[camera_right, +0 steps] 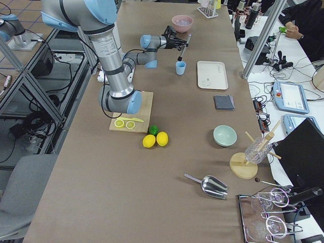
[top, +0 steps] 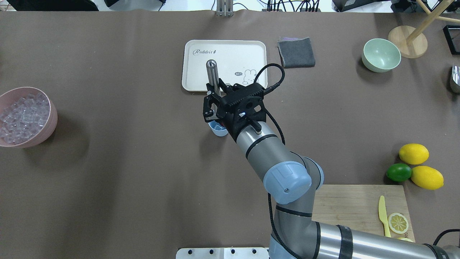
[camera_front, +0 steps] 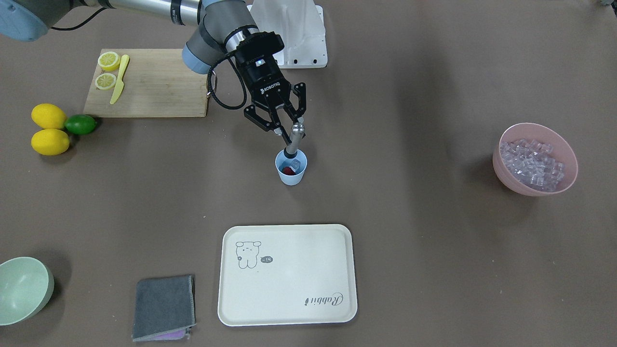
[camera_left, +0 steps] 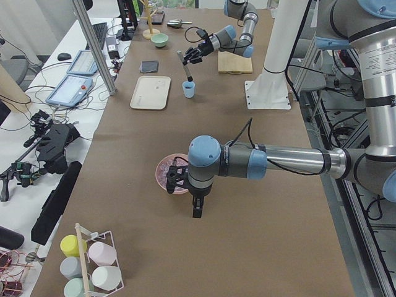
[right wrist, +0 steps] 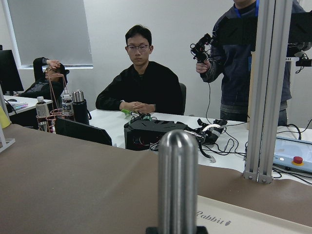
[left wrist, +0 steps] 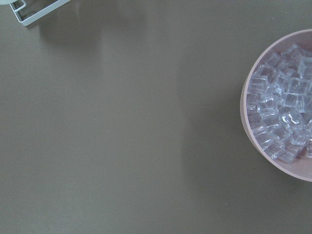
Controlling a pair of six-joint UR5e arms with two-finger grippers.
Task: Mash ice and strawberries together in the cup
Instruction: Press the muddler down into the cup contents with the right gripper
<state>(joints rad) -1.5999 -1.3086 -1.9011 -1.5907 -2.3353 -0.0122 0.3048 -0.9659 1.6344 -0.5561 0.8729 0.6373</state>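
1. Right now the small light-blue tapered cup (camera_front: 290,177) stands unsupported on the brown table. A red strawberry (camera_front: 288,170) and a clear ice cube (camera_front: 299,164) lie inside it.
2. Directly above the cup, the right gripper (camera_front: 289,125) has its fingers clamped on a polished metal muddler (camera_front: 295,140). The muddler's dark lower end sits within the cup's mouth.
3. Nothing braces the cup, so an off-centre push would probably tip or slide it. The hard ice could also skid from under the tip and jump out.
4. Past the cup from the robot lies a cream rectangular tray (camera_front: 289,289), with a folded grey cloth (camera_front: 164,306) beside it. Behind the cup, toward the robot's right, sits a wooden cutting board (camera_front: 159,91). None of these blocks the stroke.
5. Well apart from the cup, on the robot's left, a pink bowl (camera_front: 511,178) holds spare ice cubes (camera_front: 530,164). The left gripper (camera_left: 197,211) hangs near it; it is open. Two yellow lemons (camera_front: 49,117), a green lime (camera_front: 80,124) and a pale green bowl (camera_front: 24,289) lie farthest off.
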